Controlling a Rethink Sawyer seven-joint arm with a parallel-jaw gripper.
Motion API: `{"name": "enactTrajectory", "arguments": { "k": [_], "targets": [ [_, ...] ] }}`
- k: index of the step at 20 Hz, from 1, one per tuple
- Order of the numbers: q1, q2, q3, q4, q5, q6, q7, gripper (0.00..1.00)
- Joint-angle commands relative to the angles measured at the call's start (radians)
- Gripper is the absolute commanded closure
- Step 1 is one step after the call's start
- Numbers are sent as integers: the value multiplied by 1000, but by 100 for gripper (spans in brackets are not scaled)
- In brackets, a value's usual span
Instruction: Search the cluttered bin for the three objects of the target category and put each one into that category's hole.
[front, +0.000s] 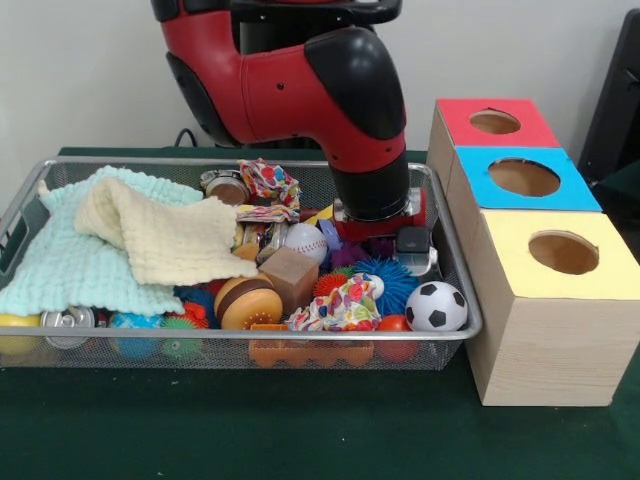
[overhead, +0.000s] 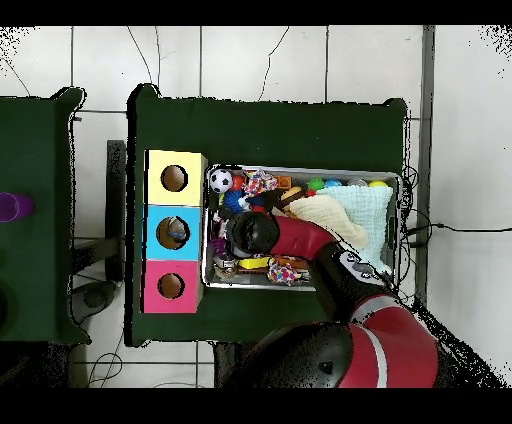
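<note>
The silver wire mesh bin (front: 130, 161) stands on the green table, full of toys and cloths. My red and black arm reaches down into its right part. The gripper (front: 402, 246) is low among the toys, behind a blue spiky ball (front: 385, 280) and next to a baseball (front: 306, 242); I cannot tell its state. A soccer ball (front: 436, 307) lies in the bin's front right corner. Three wooden boxes stand right of the bin, with a red top (front: 495, 122), a blue top (front: 525, 178) and a yellow top (front: 562, 252), each with a round hole. In the overhead view the arm (overhead: 252, 233) hides the gripper.
A mint cloth (front: 70, 265) and a cream cloth (front: 165, 240) cover the bin's left half. A toy burger (front: 248, 302), a brown block (front: 291, 277), patterned cloth bundles (front: 345, 305), a can (front: 67, 322) and small balls lie around. The boxes (overhead: 174, 232) stand close against the bin (overhead: 300, 170).
</note>
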Motion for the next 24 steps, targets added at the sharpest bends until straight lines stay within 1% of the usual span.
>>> {"name": "enactTrajectory", "arguments": {
  "k": [1, 2, 4, 8, 10, 11, 13, 19, 21, 24],
  "targets": [
    [-27, 219, 25, -113, -132, -52, -107, 0],
    [-29, 207, 27, -104, -132, -41, -102, 0],
    [-19, 150, 21, -70, -128, -11, -80, 0],
    [18, -13, -4, 13, -111, 63, -26, 0],
    [51, -104, -33, 48, -105, 95, 9, 0],
    [79, -158, -61, 63, -101, 116, 36, 0],
    [114, -216, -93, 76, -97, 144, 59, 0],
    [154, -333, -119, 102, -62, 242, 64, 0],
    [158, -360, -120, 112, -52, 263, 65, 0],
    [165, -380, -122, 112, -47, 289, 65, 0]
  ]
}}
